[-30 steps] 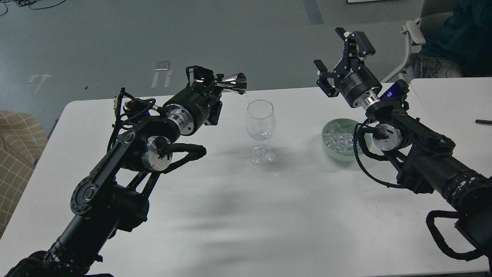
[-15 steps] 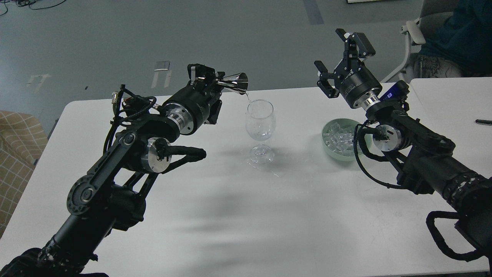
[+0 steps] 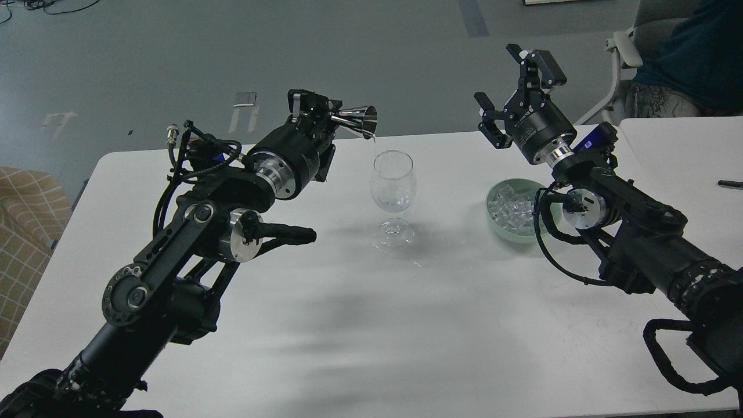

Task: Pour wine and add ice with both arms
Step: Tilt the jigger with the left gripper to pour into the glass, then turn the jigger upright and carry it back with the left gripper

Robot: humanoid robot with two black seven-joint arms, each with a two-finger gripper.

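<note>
A clear wine glass [image 3: 394, 191] stands upright on the white table [image 3: 360, 325] at the middle, with a little clear wine [image 3: 395, 204] low in its bowl. My left gripper [image 3: 324, 118] is shut on a small shiny metal jigger [image 3: 356, 121], held tipped on its side, its mouth just above and left of the glass rim. A thin stream runs from the jigger's lip into the glass. My right gripper [image 3: 515, 86] is open and empty, raised above and behind a pale green bowl [image 3: 500, 223] filled with clear ice cubes [image 3: 513, 209].
A second white table [image 3: 685, 151] stands at the right with a dark pen [image 3: 730, 184] on it. A chair with a seated person [image 3: 667, 64] is at the back right. A checked cushion [image 3: 23, 232] lies at the left edge.
My left gripper has lifted a little and moved slightly right with the jigger. The thin stream seen half a second ago is still running. The right arm has barely moved.
</note>
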